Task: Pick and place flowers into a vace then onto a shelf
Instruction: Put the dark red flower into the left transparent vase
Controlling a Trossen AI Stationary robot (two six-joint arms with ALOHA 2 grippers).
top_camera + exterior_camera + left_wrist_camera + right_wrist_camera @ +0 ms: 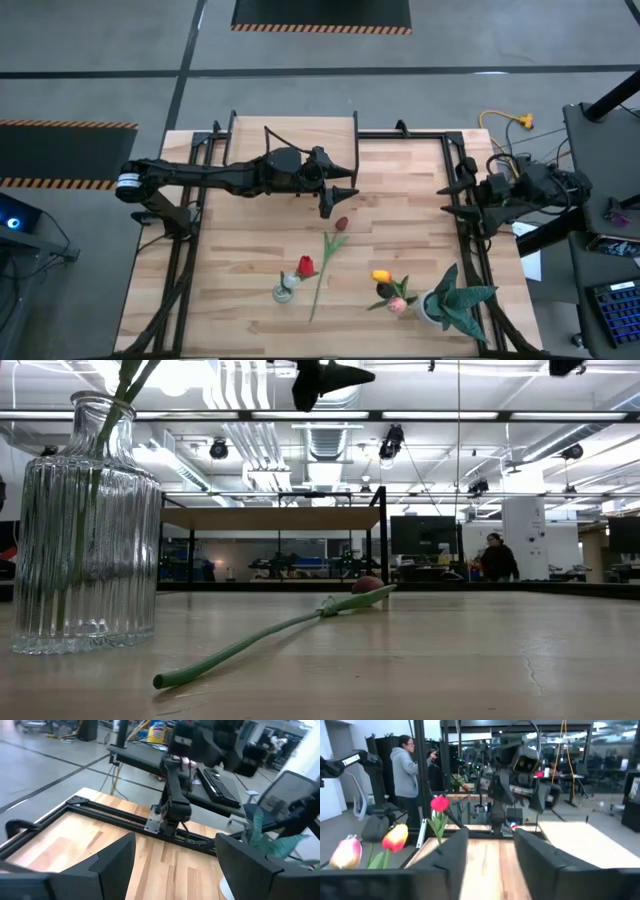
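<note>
A dark maroon tulip [341,223] lies flat on the table, its long green stem [250,645] running toward the near edge. A ribbed glass vase [85,530] near the near edge holds a red tulip [305,266]. Orange-yellow [381,275] and pink [397,305] tulips stand by a potted plant. The shelf [270,518] stands at the far edge. My left gripper [338,202] hangs open in the air just beyond the maroon head. My right gripper [450,190] is closing at the table's right edge.
A spiky green plant in a white pot [452,300] sits at the near right corner. Black frame rails [470,240] run along the table's left, right and far edges. Bare wood [400,215] lies between the two grippers. People stand in the room beyond the table.
</note>
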